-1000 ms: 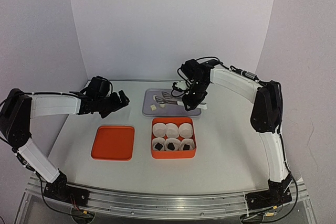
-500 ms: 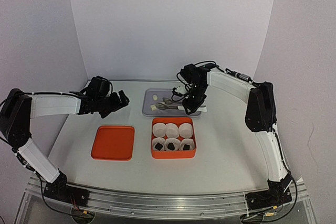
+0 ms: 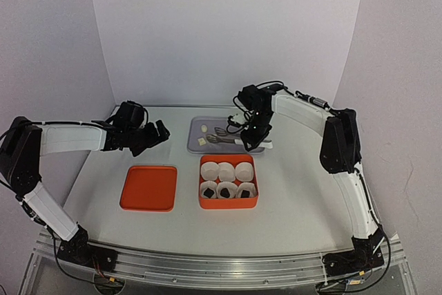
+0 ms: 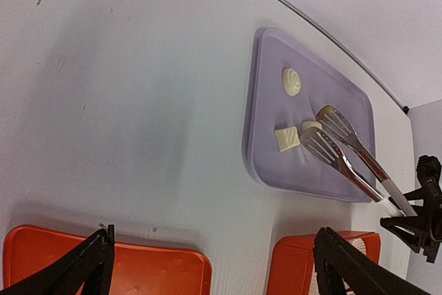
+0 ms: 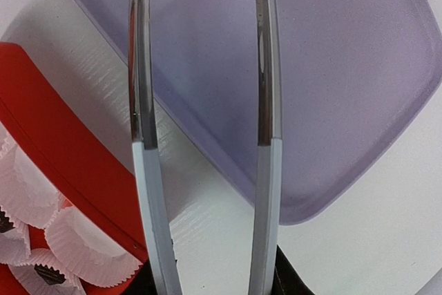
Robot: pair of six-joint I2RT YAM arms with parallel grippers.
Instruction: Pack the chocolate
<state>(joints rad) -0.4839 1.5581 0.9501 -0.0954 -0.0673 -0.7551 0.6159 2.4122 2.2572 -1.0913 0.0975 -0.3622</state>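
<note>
- We see the right pincer point(image 3: 251, 131) clenched on the handle end of a pair of metal tongs point(image 4: 349, 167), above the near right part of the lilac tray point(image 4: 269, 101).
- The tray lies by the middle of the desk's point(image 3: 297, 198) far edge.
- In the right wrist view the two arms of the tongs stand apart over the tray, running away from the camera.
- Three white chocolates point(image 4: 291, 81) lie on the tray. One is a round swirl towards the far edge, one is a square block point(image 4: 286, 138) nearer the tray's near edge, and one is a smaller piece point(image 4: 311, 126) right at the tips of the tongs.
- That small piece sits between the two spoon-shaped heads (we cannot tell whether either head touches it).
- The orange box point(image 3: 228, 204) stands in the middle of the desk, just on the near side of the tray, and holds six white paper cups point(image 3: 226, 168) in two rows.
- Three dark chocolates point(image 3: 226, 191) sit in the box, one in each cup of the near row. The far row shows only white paper.
- The orange lid point(image 3: 148, 188) lies flat beside the box, towards the left edge.
- The left pincer point(image 3: 160, 131) hangs above the desk beyond the lid, released, with its jaws wide apart and nothing between them.
</note>
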